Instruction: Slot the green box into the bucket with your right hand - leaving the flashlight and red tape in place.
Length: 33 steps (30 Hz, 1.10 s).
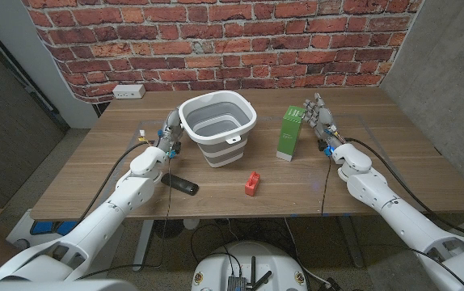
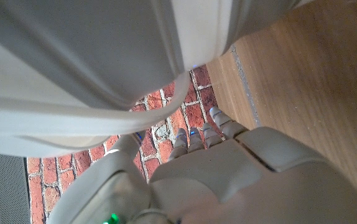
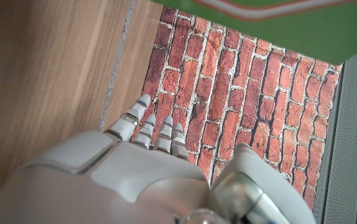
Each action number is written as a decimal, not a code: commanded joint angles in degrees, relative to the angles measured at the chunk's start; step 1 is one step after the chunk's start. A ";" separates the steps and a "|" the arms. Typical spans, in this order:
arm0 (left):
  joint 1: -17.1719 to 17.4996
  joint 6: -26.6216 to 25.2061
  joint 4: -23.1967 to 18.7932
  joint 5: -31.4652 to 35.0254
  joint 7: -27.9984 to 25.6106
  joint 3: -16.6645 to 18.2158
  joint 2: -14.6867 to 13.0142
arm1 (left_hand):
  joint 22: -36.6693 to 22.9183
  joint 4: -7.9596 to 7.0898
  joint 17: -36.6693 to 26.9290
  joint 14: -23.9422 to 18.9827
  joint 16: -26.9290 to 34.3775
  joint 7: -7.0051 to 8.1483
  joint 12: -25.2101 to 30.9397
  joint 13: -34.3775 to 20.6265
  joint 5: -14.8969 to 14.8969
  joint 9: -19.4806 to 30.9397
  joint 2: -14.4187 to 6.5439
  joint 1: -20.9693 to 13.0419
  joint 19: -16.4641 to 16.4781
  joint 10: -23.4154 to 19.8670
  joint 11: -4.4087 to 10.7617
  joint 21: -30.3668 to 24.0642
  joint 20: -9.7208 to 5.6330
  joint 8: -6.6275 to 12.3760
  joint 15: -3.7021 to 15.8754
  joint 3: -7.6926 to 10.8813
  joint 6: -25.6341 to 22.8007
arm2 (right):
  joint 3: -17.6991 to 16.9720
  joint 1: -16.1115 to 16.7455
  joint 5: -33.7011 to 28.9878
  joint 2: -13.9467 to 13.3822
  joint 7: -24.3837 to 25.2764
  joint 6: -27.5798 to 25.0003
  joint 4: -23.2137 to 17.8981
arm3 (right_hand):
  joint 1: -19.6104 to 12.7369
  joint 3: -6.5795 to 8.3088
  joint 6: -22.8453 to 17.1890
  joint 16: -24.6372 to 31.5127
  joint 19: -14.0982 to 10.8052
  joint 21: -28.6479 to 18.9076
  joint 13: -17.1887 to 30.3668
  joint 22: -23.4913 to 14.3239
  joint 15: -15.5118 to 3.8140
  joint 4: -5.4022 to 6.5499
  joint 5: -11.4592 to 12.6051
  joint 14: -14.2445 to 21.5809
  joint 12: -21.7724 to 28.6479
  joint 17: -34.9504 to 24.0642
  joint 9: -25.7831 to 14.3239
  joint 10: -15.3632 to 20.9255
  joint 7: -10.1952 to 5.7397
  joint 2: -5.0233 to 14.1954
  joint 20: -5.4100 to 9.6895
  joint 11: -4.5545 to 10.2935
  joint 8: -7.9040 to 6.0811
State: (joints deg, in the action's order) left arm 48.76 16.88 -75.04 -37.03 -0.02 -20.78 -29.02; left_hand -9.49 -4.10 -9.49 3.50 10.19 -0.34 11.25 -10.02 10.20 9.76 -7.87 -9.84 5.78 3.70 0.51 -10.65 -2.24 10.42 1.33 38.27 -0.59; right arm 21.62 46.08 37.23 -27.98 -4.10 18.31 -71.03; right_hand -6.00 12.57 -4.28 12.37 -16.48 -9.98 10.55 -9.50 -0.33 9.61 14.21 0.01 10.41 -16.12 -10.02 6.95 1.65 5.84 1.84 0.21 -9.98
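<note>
— What's showing from the head camera?

— A grey and white collapsible plastic bucket (image 1: 218, 129) is standing upright in the middle of the wooden tabletop (image 1: 394, 153). A tall green cardboard box (image 1: 290, 134) is standing upright just to the right of it, apart from the bucket. A small red tape piece (image 1: 251, 183) is lying in front of the bucket, and a black flashlight (image 1: 180, 184) is lying nearer the left arm. The right hand (image 1: 319, 119) is standing just beside the green box, fingers spread and holding nothing; I can't tell whether it is touching the box. The left hand (image 1: 170, 133) is sitting close against the bucket's left side, gripping nothing, fingers loosely apart.

— And from the left wrist?

— The left hand (image 2: 222, 168) is showing its palm side, fingers (image 2: 223, 126) reaching up, slightly apart, with the bucket's pale wall (image 2: 91, 68) looming close over them. A red brick wall (image 2: 166, 130) is showing behind.

— The right wrist?

— The right hand (image 3: 147, 180) is showing its palm side too, fingers (image 3: 132, 118) side by side and empty, thumb set well apart. The green box (image 3: 290, 22) is looming just past the thumb side, with brick wall (image 3: 228, 93) between.
</note>
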 commanded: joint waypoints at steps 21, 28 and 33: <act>1.02 0.60 -2.22 1.55 -2.16 0.42 -0.77 | -0.25 0.43 -0.21 -0.17 0.14 -0.13 0.31 -0.30 0.18 0.28 -1.99 0.00 0.68 0.01 0.42 -0.30 -2.32 0.29 0.19 0.63 -0.57 | -0.87 2.21 -0.29 -1.86 -0.18 1.77 -2.40 | 1.31 -0.03 -0.98 0.24 -0.20 -0.44 0.13 -0.06 -0.54 -0.30 0.94 0.55 0.51 -0.01 -0.05 0.96 -0.49 0.92 -0.03 0.07 -0.59; 0.82 0.00 -2.27 1.78 -2.26 0.18 -0.91 | -0.25 0.65 -0.17 -0.26 0.10 -0.05 0.29 -0.30 0.17 0.28 -1.90 0.01 0.69 -0.04 0.45 -0.30 -2.28 0.21 0.19 0.73 -0.49 | -1.40 3.66 -0.70 -3.27 0.81 1.44 -4.85 | 1.63 -0.08 -1.08 0.26 -0.14 -0.47 0.12 -0.06 -0.50 -0.30 1.11 0.68 0.57 0.06 -0.05 1.10 -0.35 0.99 -0.08 0.02 -0.64; 0.81 -0.47 -2.83 2.06 -2.30 0.13 -1.41 | -0.24 0.87 -0.13 -0.29 0.06 -0.03 0.25 -0.30 0.16 0.28 -1.83 -0.01 0.58 -0.03 0.46 -0.26 -2.31 0.19 0.14 0.79 -0.52 | -1.54 4.44 -1.59 -4.22 1.48 1.55 -6.33 | 1.88 -0.28 -0.95 0.21 -0.08 -0.48 0.11 -0.05 -0.30 -0.44 1.19 0.71 0.55 0.15 -0.04 1.06 -0.21 0.61 -0.32 -0.13 -0.59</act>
State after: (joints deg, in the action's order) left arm 49.86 17.13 -77.43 -35.40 -2.36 -20.33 -29.87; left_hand -9.47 -3.55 -9.48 3.27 10.19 -0.34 11.25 -10.13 10.19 9.74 -7.86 -9.83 5.77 3.69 0.51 -10.65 -2.24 10.42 1.55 38.82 -0.58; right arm 20.60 48.68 36.89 -30.38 -4.25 20.13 -74.28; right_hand -4.71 12.33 -4.89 12.36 -16.48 -10.19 10.53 -9.48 -0.63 9.37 15.06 0.33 10.41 -15.95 -9.85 7.68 1.05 6.13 1.84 0.31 -10.38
